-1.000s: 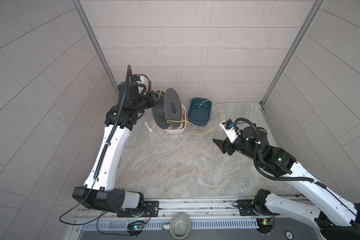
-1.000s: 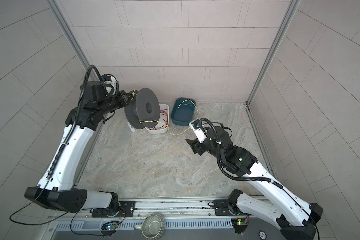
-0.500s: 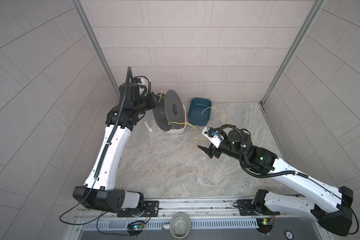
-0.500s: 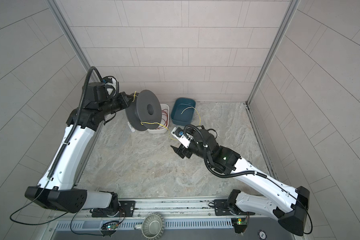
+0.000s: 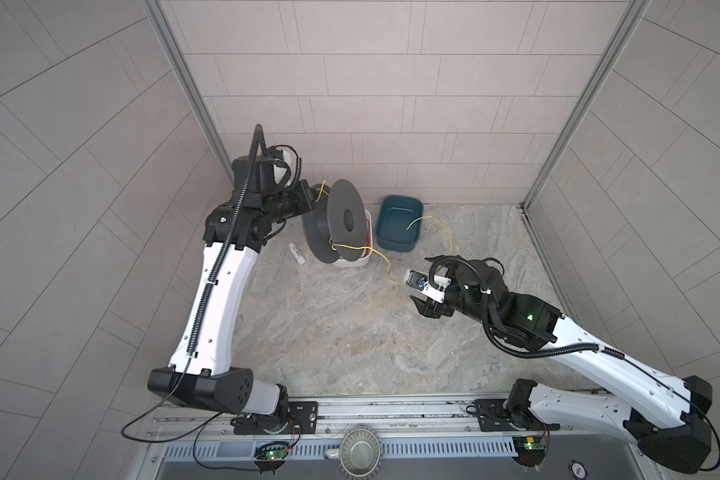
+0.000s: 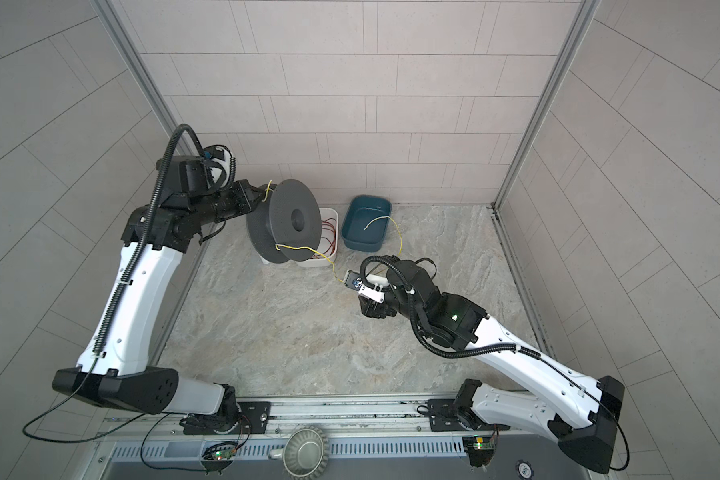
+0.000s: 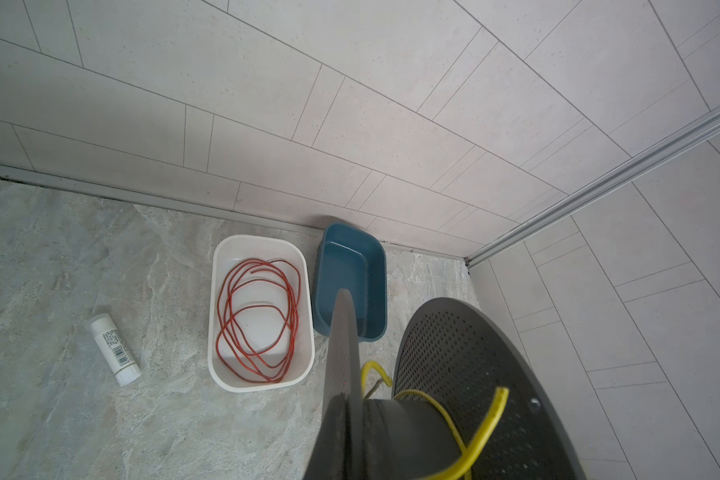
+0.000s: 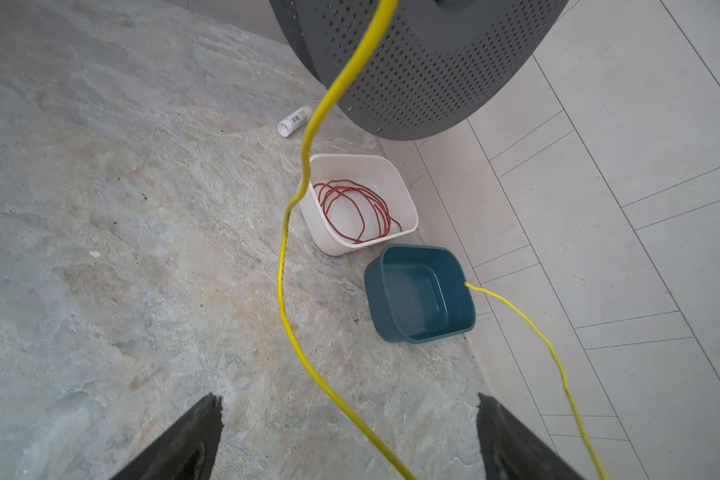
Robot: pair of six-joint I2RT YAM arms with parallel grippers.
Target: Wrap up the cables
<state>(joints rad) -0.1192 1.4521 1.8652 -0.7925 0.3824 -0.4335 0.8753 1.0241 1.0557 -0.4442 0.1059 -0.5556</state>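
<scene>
My left gripper (image 5: 306,199) is shut on the hub side of a dark grey perforated spool (image 5: 333,199) (image 6: 287,208) and holds it lifted at the back left. The thin yellow cable (image 5: 385,262) (image 6: 329,259) hangs from the spool's core (image 7: 481,432). It sags toward my right gripper (image 5: 422,305) (image 6: 368,309), then arcs back, and its loose end hangs above the blue bin (image 5: 395,245). In the right wrist view the cable (image 8: 281,266) runs between the wide-open fingers (image 8: 192,440) of my right gripper (image 8: 348,399) and touches neither.
A white bin (image 5: 360,262) (image 7: 262,239) with coiled red wire (image 7: 258,316) sits under the spool, next to the blue bin (image 7: 375,257). A small white tube (image 5: 297,253) lies on the stone floor to the left. Tiled walls close the back and both sides.
My right gripper has moved left and a little toward the front, and its jaws have spread wider, with the yellow cable loose between them. The left arm and spool have hardly moved.
</scene>
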